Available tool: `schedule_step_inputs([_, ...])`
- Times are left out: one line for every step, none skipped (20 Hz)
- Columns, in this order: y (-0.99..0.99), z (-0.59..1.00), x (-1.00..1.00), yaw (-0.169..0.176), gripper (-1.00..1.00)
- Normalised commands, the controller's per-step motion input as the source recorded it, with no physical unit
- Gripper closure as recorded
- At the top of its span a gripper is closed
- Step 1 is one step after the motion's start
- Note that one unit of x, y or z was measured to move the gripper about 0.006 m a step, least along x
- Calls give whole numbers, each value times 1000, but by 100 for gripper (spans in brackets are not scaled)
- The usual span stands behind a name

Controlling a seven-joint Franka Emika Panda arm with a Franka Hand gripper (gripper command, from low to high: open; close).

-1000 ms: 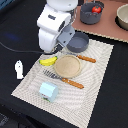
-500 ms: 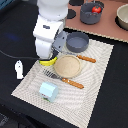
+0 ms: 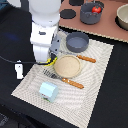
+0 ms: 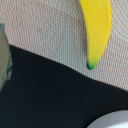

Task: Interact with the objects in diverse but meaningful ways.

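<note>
Over the woven mat's edge, the gripper (image 3: 48,59), jaws open, hovered above the curved yellow toy banana (image 4: 97,27), apparently approaching; descent and centring were needed next.

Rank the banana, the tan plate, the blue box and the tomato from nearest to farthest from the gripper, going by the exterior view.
The gripper itself is visible at the end of the arm.
1. Banana, right beneath it.
2. Tan plate, beside it on the mat.
3. Blue box, at the mat's near edge.
4. Tomato, in the far pot.

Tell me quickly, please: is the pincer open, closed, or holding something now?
Pincer: open and empty; its fingers show in the exterior view, with the banana beneath the wrist.
</note>
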Motion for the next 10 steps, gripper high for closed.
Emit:
schedule_step_inputs([60,-20,0,88,-100])
schedule_step_inputs([0,-31,0,71,-100])
schedule_step_inputs([0,-46,0,54,-100])
schedule_step_inputs([0,-77,0,42,-100])
schedule_step_inputs([0,-106,0,32,-100])
schedule_step_inputs([0,-134,-23,32,-100])
schedule_step_inputs([0,-171,-43,32,-100])
schedule_step_inputs([0,-194,-49,32,-100])
schedule_step_inputs([-26,-217,-103,30,-100])
schedule_step_inputs([-46,-217,-126,27,-100])
